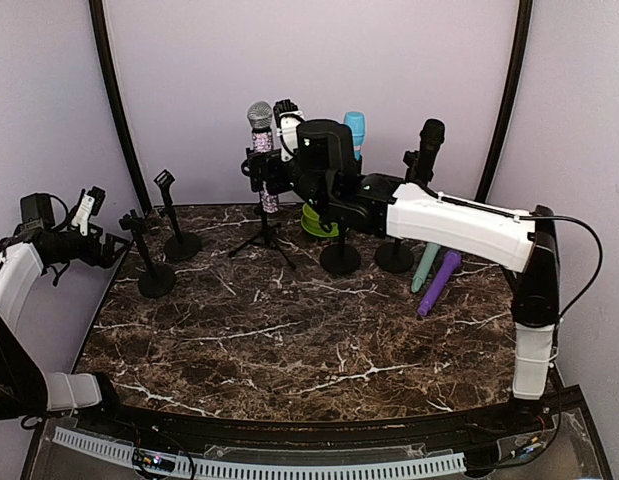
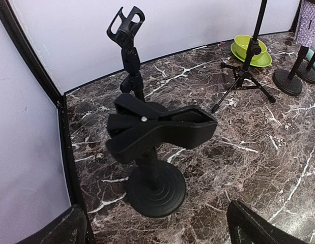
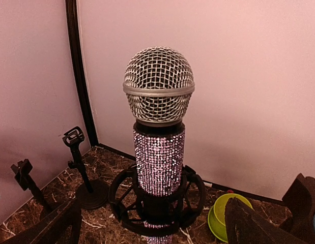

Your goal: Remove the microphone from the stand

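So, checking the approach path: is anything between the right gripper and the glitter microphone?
Nothing shows there. In the right wrist view the open right gripper faces the glitter microphone with only air between.

Green bowl (image 2: pixel 244 44) at rear of marble table (image 1: pixel 289 340)

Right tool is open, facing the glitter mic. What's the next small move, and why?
Probably ease the right tool forward until its fingers straddle the glitter microphone body just above the shock mount. The tool is open and lined up, but the mic sits beyond the fingertips, untouched.
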Robot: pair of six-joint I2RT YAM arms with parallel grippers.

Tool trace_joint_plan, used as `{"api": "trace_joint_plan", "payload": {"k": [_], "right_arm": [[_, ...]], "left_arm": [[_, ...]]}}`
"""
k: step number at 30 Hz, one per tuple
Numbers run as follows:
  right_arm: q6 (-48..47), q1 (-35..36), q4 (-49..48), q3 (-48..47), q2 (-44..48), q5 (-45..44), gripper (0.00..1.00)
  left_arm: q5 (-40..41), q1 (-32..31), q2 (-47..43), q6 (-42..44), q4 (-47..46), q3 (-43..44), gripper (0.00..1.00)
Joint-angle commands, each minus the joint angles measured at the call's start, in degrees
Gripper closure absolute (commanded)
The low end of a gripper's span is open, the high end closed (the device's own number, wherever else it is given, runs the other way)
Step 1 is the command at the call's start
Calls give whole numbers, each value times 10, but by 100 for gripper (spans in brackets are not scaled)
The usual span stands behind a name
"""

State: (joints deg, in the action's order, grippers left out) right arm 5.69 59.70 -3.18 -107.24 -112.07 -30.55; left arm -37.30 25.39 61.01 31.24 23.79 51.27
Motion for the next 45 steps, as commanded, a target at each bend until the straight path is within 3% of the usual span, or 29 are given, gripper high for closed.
{"api": "trace_joint_plan", "payload": {"k": [1, 10, 20, 28, 45], "right_arm": [[-32, -22, 72, -115, -59, 46, 1], [-80, -41, 55, -169, -109, 38, 3], [-119, -56, 31, -208, -138, 41, 13], [-124, -60, 27, -222, -154, 70, 31], [-108, -60, 41, -221, -116, 134, 72]], "left_arm": [[15, 16, -10, 29, 126, 53, 1], [-33, 20, -32, 39, 234, 100, 1], [-12, 20, -57, 29, 305, 175, 1], [16, 20, -70, 12, 318, 211, 1], [-81, 20, -72, 55, 361, 229, 1]]}}
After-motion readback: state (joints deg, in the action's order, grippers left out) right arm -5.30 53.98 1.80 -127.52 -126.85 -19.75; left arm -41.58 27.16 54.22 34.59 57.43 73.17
